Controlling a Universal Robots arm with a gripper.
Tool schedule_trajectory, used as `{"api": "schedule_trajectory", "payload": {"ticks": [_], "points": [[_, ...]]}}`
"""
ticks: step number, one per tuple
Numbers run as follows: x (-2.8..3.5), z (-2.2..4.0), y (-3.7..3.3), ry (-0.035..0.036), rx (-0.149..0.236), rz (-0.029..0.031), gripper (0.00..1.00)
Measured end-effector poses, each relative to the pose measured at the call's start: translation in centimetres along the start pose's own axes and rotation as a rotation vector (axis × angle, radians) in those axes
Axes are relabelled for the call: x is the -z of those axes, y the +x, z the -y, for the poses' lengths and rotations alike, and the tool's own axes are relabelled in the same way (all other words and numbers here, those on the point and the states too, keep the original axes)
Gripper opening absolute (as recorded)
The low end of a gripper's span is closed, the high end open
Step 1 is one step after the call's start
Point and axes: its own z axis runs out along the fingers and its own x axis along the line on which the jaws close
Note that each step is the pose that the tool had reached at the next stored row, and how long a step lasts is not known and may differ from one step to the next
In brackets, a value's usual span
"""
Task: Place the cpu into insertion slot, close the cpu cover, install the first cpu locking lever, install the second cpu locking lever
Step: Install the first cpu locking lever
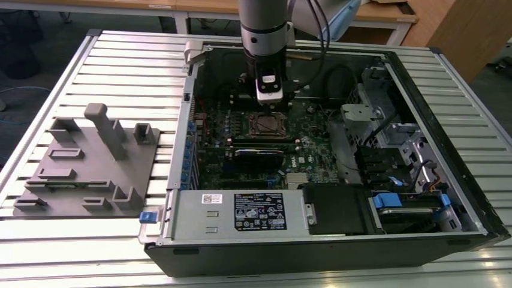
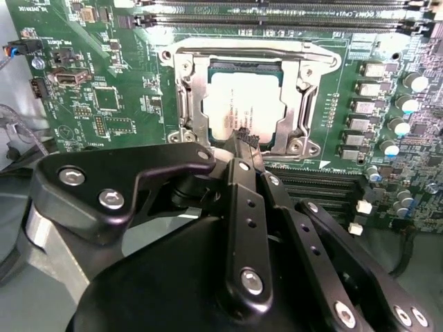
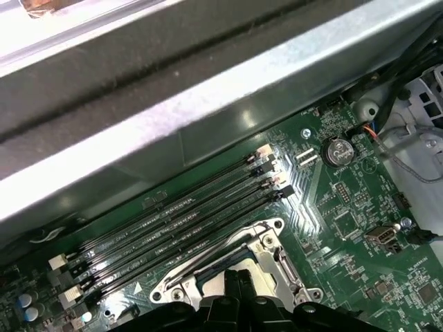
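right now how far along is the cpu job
Done: the cpu sits in the slot, and the cover lies flat over it, framing it in the second wrist view. In hand: the gripper holds nothing; its closed tips are at the cover's near edge. A lever runs along the far side of the cover. Whether either lever is latched, I can't tell.

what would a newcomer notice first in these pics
The gripper hangs inside the open computer case, its closed tips low over the cpu. The cpu lies in the insertion slot with the cpu cover down around it. At the exterior view's left, a grey fixture block sits on the slatted table.
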Motion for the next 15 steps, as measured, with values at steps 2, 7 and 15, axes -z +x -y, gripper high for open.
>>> {"api": "schedule_trajectory", "payload": {"ticks": [2,7,15], "points": [[0.0,0.0,-0.01,0.0001,0.0,0.0001,0.11],[-0.06,-0.15,-0.26,0.0105,0.009,0.0029,0.11],[-0.11,-0.21,-0.39,0.0402,0.021,0.0156,0.11]]}}
